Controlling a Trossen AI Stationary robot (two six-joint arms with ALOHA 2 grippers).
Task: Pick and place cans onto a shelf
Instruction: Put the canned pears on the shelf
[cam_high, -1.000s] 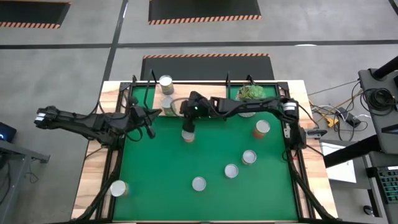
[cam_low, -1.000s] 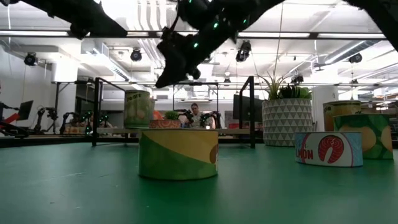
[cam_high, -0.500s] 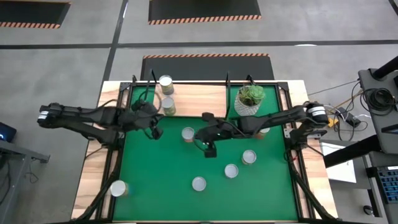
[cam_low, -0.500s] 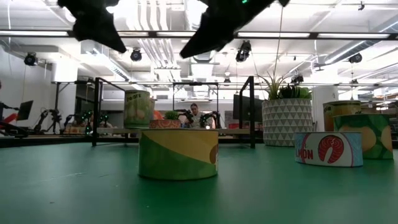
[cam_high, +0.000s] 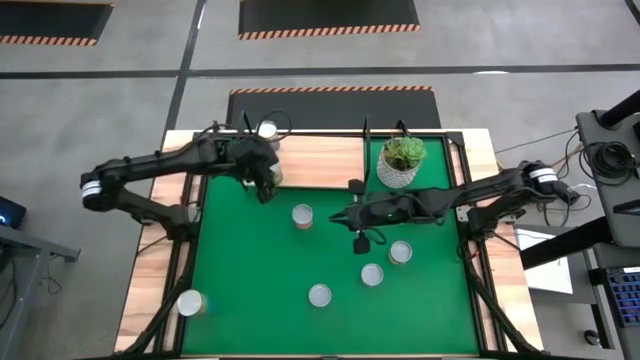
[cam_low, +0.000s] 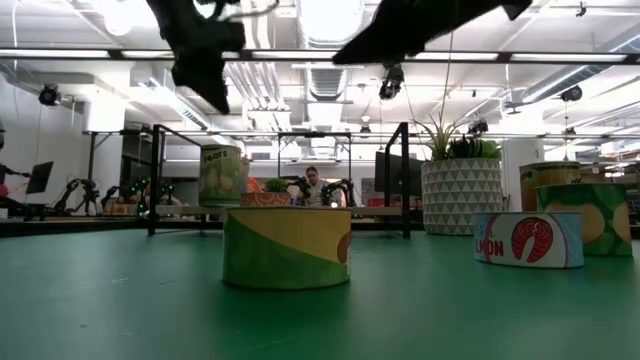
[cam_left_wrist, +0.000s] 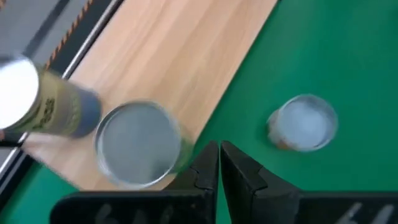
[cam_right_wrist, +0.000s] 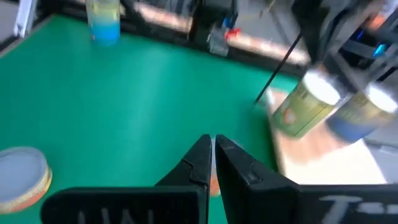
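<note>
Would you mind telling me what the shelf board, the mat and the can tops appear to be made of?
The shelf looks like light wood with a matte finish: pale tan with faint grain. The green mat seems a soft, felt-like or rubbery sheet, uniformly dull with no glare. The can top appears to be bare metal, silvery and reflective; its side label is probably printed paper.

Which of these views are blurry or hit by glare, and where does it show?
Left wrist view: motion blur smears the two cans on the shelf, the tall one most. Right wrist view: the far cans are streaked, though the shut right end effector stays crisp. Low view: bright ceiling lights leave both arms as dark silhouettes. High view: even light, sharp.
</note>
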